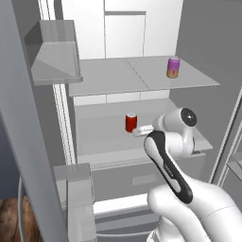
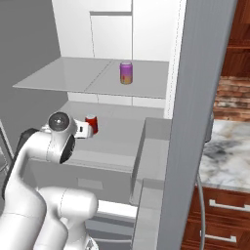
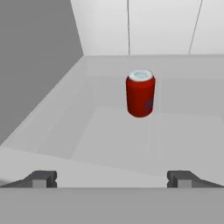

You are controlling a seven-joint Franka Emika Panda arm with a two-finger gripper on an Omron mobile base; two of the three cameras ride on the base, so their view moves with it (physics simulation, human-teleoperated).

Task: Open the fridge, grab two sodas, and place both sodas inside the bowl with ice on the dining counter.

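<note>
The fridge (image 1: 142,28) stands with its doors swung wide, white inside with grey shelves. A red soda can (image 1: 131,123) (image 2: 91,124) (image 3: 140,94) stands upright on the lower shelf. A purple soda can (image 1: 173,67) (image 2: 126,72) with an orange-tan base stands on the upper shelf, toward the right. My gripper (image 3: 111,179) is open at the front of the lower shelf, pointing at the red can, still a short way from it and holding nothing. In the hand view the can sits slightly right of centre between the fingertips (image 3: 41,178).
The left fridge door (image 1: 23,142) with its bins (image 1: 56,52) rises close on the left. The right door (image 2: 195,122) stands edge-on, with a door bin (image 2: 151,161) below. A marble counter (image 2: 229,156) over wood drawers lies to the right. The bottom drawer (image 1: 123,208) is beneath the shelves.
</note>
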